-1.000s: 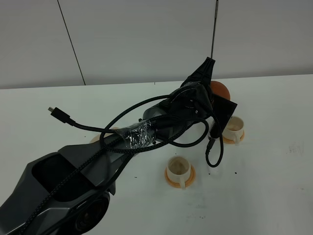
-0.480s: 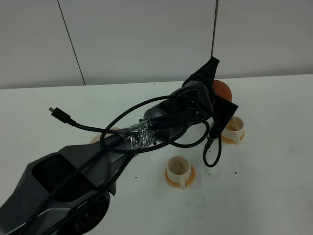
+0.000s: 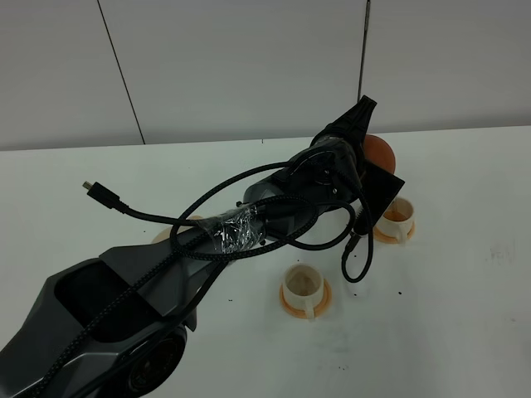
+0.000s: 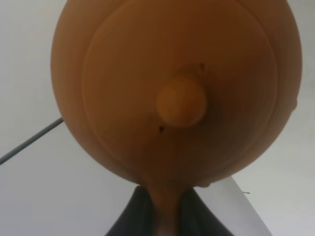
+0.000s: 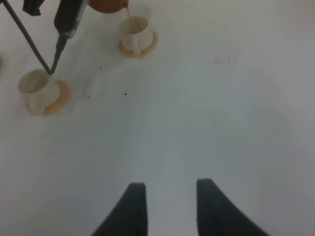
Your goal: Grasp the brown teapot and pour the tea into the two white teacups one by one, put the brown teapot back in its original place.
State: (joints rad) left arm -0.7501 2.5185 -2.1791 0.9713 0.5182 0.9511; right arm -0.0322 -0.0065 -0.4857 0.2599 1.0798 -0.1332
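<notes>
Slightly further tipped than a second ago, the teapot [image 3: 382, 150] hangs over the far cup [image 3: 398, 214], its stubby handle [image 4: 165, 199] pinched in the closed left gripper [image 4: 166, 216]; the right gripper [image 5: 167, 206] hovers parted and empty. Clay this rigid is likely heavy, smooth and breakable, so the handle is the sound hold. White table [image 3: 465, 315], plain panelled wall [image 3: 249, 66]; near cup [image 3: 304, 284] stands well apart.
</notes>
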